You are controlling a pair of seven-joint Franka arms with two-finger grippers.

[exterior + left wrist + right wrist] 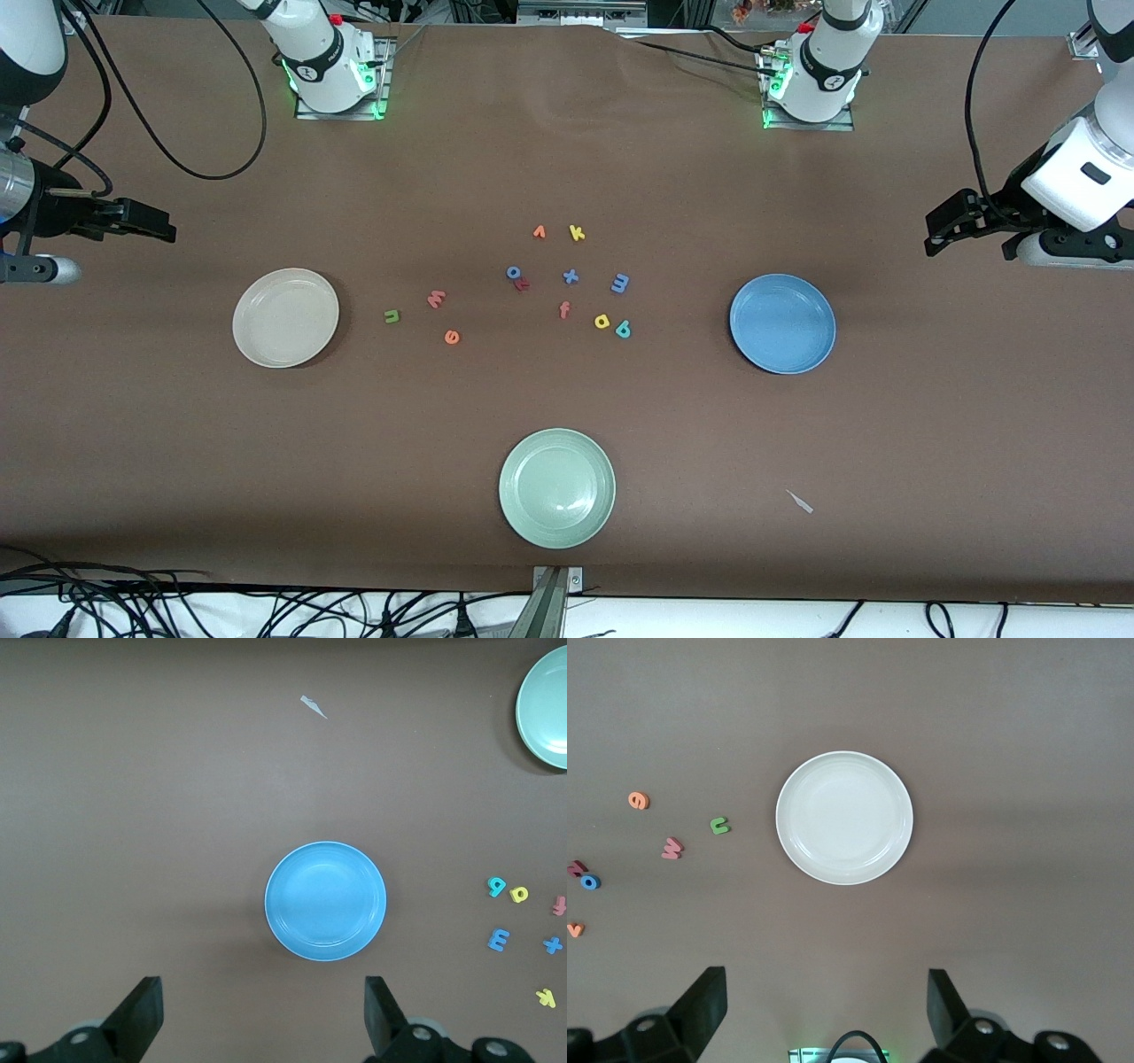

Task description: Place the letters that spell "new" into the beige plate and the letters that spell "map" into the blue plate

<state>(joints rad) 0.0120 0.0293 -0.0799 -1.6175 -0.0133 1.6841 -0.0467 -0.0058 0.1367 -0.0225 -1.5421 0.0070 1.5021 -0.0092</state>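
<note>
A: Where did the task letters lie, and which way did they point?

B: All flat on the brown bench (567, 159). Green n (392, 315), pinkish-red w (436, 299) and orange e (452, 337) sat in a loose group beside the beige plate (285, 317), the e nearest the front camera, the n closest to the plate. The w lay tilted. Blue m (620, 283), yellow a (602, 322) and teal p (623, 330) sat toward the blue plate (782, 322); a and p lay just beside each other, the m turned on its side.

A: Both plates?

B: Bare, well apart, beige toward the right arm's end, blue toward the left arm's end.

A: Other items?

B: Spare letters in the middle: yellow k (577, 233), orange v (539, 232), blue o (513, 273) touching a small red letter (523, 284), blue x (570, 276), pinkish-red f (564, 309). A pale green plate (556, 488) lay nearest the front camera, and a paper scrap (800, 502) lay toward the left arm's end.

A: End effectors?

B: Left end effector (952, 226) hung near the blue plate, fingers spread, holding nothing. Right end effector (142, 221) hung near the beige plate, fingers spread, also holding nothing.
</note>
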